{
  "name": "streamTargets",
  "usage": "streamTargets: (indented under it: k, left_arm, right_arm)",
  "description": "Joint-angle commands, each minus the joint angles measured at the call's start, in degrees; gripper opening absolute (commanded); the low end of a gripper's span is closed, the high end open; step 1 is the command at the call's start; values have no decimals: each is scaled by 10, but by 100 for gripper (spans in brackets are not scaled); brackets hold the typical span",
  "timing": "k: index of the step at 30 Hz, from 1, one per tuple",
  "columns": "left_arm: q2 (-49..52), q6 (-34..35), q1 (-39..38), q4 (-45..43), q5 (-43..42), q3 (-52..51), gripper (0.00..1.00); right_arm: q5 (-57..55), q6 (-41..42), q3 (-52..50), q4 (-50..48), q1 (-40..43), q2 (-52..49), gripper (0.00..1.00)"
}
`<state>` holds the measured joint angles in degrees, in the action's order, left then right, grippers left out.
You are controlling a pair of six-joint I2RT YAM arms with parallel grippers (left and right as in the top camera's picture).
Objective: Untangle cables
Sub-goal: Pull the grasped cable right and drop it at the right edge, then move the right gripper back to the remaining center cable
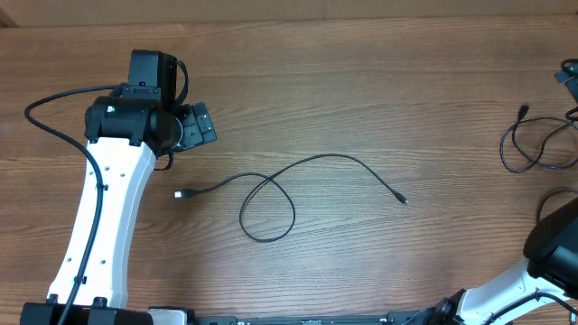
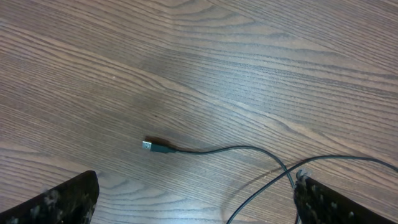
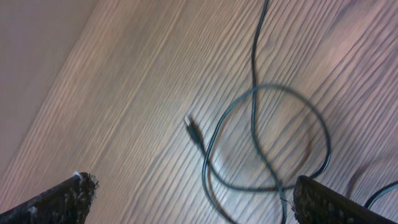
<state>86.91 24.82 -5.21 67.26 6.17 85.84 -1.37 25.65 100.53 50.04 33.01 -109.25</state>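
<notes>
Overhead: one cable [image 1: 267, 183] lies alone at mid bench [image 1: 361, 72], crossing itself once in an open loop, with its plug [image 1: 179, 193] towards the left arm. A tangle [image 1: 540, 155] of thin cords lies at the right edge, well apart from the cable. The left pincer [image 1: 200, 125] hangs above and beside the plug. Only the right arm [image 1: 553, 242] shows at the lower right corner, and we cannot make out its pincer here

Left wrist: the left pincer [image 2: 198, 176] stands apart with nothing between its fingers. The plug [image 2: 149, 145] rests flat on the wood ahead of it, and the cable [image 2: 236, 148] trails off to the right and crosses itself near the right finger

Right wrist: the right pincer [image 3: 194, 179] is spread wide and grips nothing. Below it lies a cord in a round loop [image 3: 255, 93] with a small connector [image 3: 194, 129] pointing out of it. We judge this to be part of the tangle. One strand passes close to the right finger, but we cannot tell whether it touches. The view is blurred

Judgement: the step in hand is a fresh grasp on the tangle. We advise taking the cord just behind the connector. Draw it low along the bench, away from the loop, so that the crossing opens rather than tightens. Close on one strand only
</notes>
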Motion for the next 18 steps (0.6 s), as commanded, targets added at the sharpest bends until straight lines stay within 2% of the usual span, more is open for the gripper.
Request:
streamTargets:
  k: [1,6,11,15,18]
  left_arm:
    - [2,-13,2,-2,-2,6,99]
    - [2,-13,2,-2,-2,6,100]
    - [2,-13,2,-2,-2,6,100]
    - [2,-13,2,-2,-2,6,100]
    - [2,-13,2,-2,-2,6,100]
  right_arm:
    - [77,-4,14,26,1,-5,100]
    - [164,-12,14,117,-2,-5,100]
    - [270,-148,14,200,-40,-5,100]
    - [272,-244,14,257,-107,-5,100]
    - [270,-276,14,282,-165,-5,100]
